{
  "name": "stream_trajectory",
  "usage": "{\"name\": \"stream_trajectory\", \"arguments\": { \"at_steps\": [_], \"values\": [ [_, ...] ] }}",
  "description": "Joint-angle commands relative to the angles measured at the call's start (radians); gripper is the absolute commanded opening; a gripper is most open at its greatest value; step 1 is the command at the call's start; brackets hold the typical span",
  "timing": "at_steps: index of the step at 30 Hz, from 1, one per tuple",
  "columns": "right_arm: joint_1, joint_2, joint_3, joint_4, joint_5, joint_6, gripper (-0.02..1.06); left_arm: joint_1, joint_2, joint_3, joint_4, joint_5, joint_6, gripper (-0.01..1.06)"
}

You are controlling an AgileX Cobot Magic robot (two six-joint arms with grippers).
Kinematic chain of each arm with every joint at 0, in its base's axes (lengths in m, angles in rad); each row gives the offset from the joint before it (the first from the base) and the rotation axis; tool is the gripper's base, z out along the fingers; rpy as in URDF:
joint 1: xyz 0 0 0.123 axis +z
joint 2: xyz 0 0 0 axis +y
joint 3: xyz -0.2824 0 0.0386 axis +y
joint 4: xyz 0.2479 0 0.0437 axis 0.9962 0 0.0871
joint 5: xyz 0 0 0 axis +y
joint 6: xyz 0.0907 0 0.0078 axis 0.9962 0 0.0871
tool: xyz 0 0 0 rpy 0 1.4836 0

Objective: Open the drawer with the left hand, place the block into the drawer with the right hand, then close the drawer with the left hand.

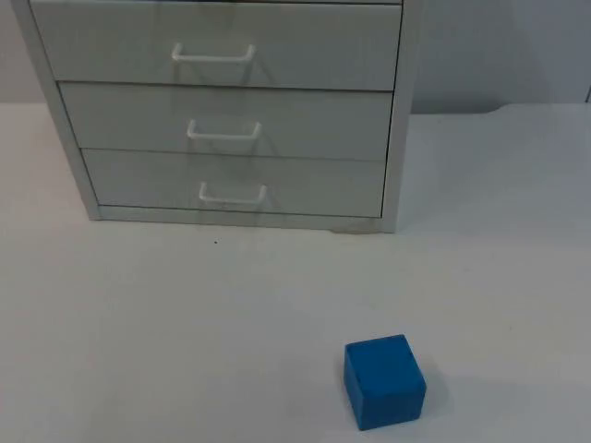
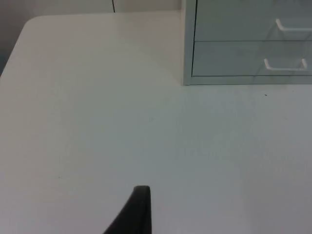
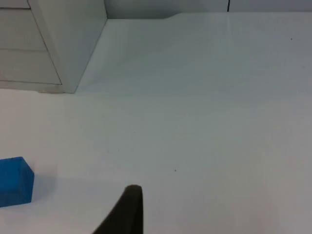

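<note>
A white cabinet (image 1: 395, 138) with three drawers stands at the back of the table, and all three are pushed in. Each drawer has a white bar handle: top (image 1: 213, 53), middle (image 1: 223, 131), bottom (image 1: 233, 195). A blue block (image 1: 384, 381) lies on the table in front of the cabinet, toward the right. My left gripper (image 2: 139, 212) is over bare table to the left of the cabinet (image 2: 187, 48), well short of the handles (image 2: 285, 66). My right gripper (image 3: 127, 210) is over the table to the right of the block (image 3: 14, 181), apart from it. Neither holds anything.
White table top (image 1: 138, 323) stretches in front of and beside the cabinet. The grey partition wall (image 1: 499, 46) stands behind, right of the cabinet. The table's far left edge (image 2: 14, 48) comes into the left wrist view.
</note>
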Motion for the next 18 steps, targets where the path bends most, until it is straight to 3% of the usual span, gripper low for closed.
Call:
{"name": "stream_trajectory", "arguments": {
  "at_steps": [1,9,18],
  "values": [
    [0.001,0.018,-0.011,0.002,-0.018,0.002,1.05,-0.004,-0.004,0.005,0.004,-0.008,-0.003,1.05],
    [0.001,0.269,-0.126,-0.007,-0.116,0.002,1.05,-0.004,0.104,-0.034,-0.011,-0.06,-0.022,1.05],
    [0.001,0.538,-0.154,-0.007,-0.259,0.002,1.05,-0.004,0.324,-0.035,-0.012,-0.137,-0.042,1.05]
  ]
}}
